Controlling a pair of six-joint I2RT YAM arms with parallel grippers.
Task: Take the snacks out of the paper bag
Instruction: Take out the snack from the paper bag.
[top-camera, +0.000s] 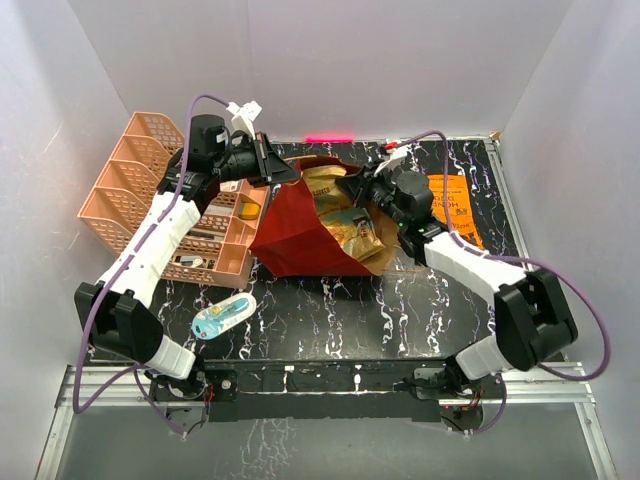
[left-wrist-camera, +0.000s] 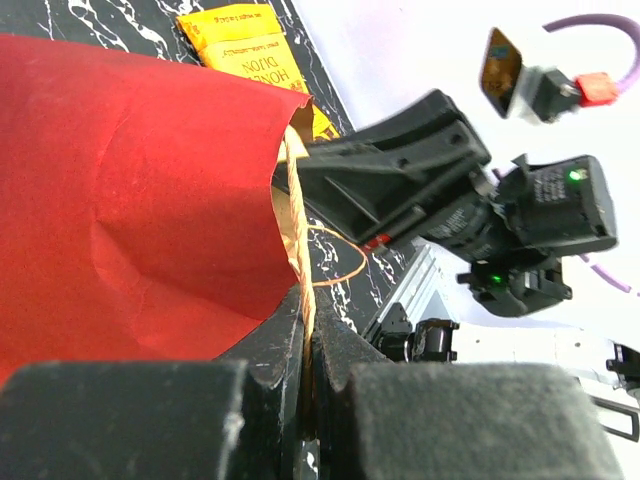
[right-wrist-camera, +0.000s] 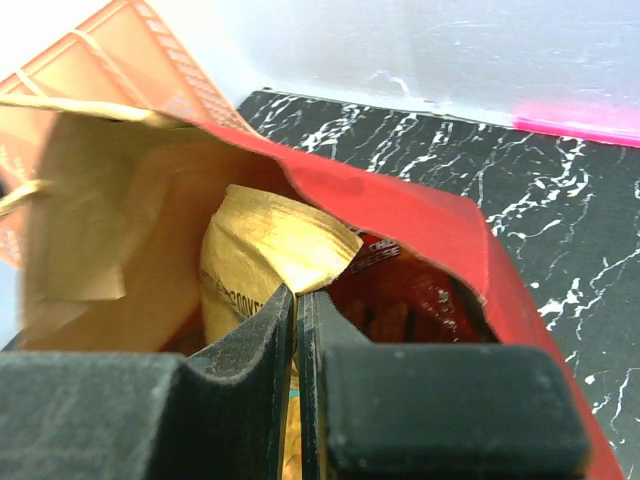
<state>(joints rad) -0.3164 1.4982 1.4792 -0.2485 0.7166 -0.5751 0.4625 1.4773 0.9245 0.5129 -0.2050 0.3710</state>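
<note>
The red paper bag (top-camera: 300, 225) lies on its side on the black marble table, its brown-lined mouth facing back right. My left gripper (top-camera: 277, 167) is shut on the bag's upper rim by a twine handle, as the left wrist view shows (left-wrist-camera: 308, 318). My right gripper (top-camera: 362, 190) is in the bag's mouth, shut on the top edge of a gold glossy snack packet (right-wrist-camera: 265, 245). A red Doritos bag (right-wrist-camera: 405, 300) lies beside it inside the bag. Gold and teal packaging shows in the mouth. An orange packet (top-camera: 455, 205) lies on the table to the right.
A pink plastic basket organizer (top-camera: 150, 190) stands at the left, against the bag. A blue-white blister pack (top-camera: 222, 317) lies near the front left. White walls enclose the table on three sides. The right arm (left-wrist-camera: 470, 210) reaches in close beside the left gripper.
</note>
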